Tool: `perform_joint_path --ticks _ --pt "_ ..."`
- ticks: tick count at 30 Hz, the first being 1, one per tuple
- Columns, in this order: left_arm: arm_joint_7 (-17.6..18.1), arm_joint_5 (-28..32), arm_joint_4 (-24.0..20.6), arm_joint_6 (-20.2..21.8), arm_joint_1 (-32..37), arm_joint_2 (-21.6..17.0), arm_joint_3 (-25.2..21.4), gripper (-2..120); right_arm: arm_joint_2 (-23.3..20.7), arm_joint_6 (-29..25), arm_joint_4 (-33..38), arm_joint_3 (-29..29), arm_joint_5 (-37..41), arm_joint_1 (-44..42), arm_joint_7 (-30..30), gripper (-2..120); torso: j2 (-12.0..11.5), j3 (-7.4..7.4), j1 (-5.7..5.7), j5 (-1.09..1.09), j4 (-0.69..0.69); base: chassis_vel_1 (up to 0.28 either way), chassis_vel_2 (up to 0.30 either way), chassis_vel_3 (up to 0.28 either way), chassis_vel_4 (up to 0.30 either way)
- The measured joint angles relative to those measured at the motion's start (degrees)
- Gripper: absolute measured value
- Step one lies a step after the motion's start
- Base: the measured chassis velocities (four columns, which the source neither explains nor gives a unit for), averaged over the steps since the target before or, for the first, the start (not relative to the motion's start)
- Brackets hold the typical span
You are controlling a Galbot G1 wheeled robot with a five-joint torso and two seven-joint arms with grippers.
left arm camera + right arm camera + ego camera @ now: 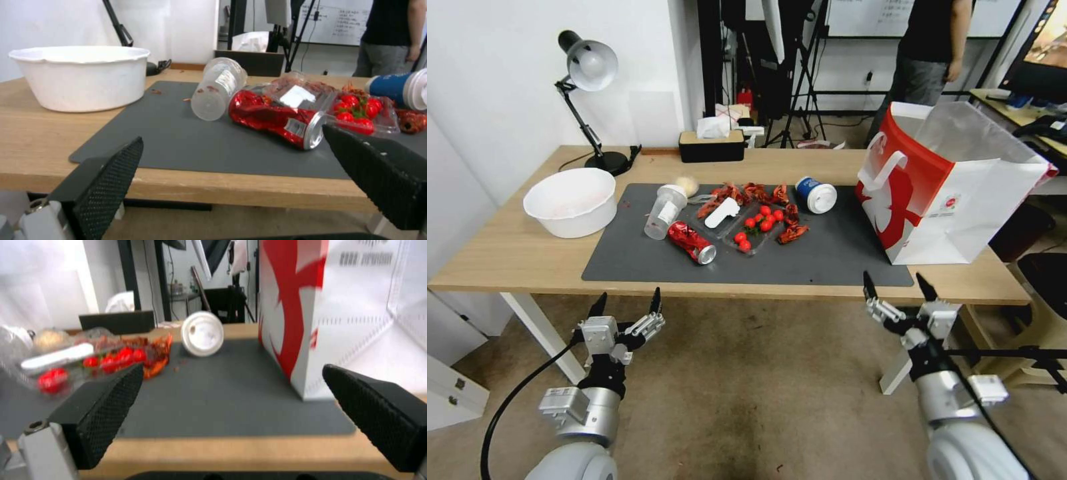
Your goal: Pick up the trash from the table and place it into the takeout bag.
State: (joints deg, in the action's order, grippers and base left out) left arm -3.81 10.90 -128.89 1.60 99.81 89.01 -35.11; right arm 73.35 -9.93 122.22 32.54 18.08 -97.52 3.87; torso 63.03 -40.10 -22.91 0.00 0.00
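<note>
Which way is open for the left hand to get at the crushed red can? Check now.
Probably straight ahead: the left hand hangs open before the table edge, with bare grey mat between it and the crushed red can. The clear plastic cup lies close beside it.

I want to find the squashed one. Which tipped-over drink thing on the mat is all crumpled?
The shiny red metal drink can, dented and crumpled. The clear plastic cup beside it and the small blue-and-white cup keep their round shape.

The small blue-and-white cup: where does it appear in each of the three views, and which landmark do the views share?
Head view: small blue-and-white cup lies on its side on the dark grey mat, left of the takeout bag.
Left wrist view: at the frame's edge, beyond the red drink can.
Right wrist view: white lid facing the camera.
Shared landmark: the mat.
</note>
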Motion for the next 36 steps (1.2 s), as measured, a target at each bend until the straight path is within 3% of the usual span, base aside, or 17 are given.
perform_joint_path --ticks 9,36 --pt "-1.4 -0.76 1.39 -0.5 -0.3 -0.45 -0.21 100 1.83 -0.84 -1.83 -2.37 -2.36 -0.71 -0.18 100 -0.01 0.0 -0.01 0.0 0.0 0.0 0.0 0.0 0.0" --pt "-1.42 -0.54 1.42 -0.68 -0.22 -0.5 -0.75 100 1.63 -0.24 -1.58 -2.81 -2.82 -0.66 -0.16 100 -0.01 0.0 -0.01 0.0 0.0 0.0 0.0 0.0 0.0"
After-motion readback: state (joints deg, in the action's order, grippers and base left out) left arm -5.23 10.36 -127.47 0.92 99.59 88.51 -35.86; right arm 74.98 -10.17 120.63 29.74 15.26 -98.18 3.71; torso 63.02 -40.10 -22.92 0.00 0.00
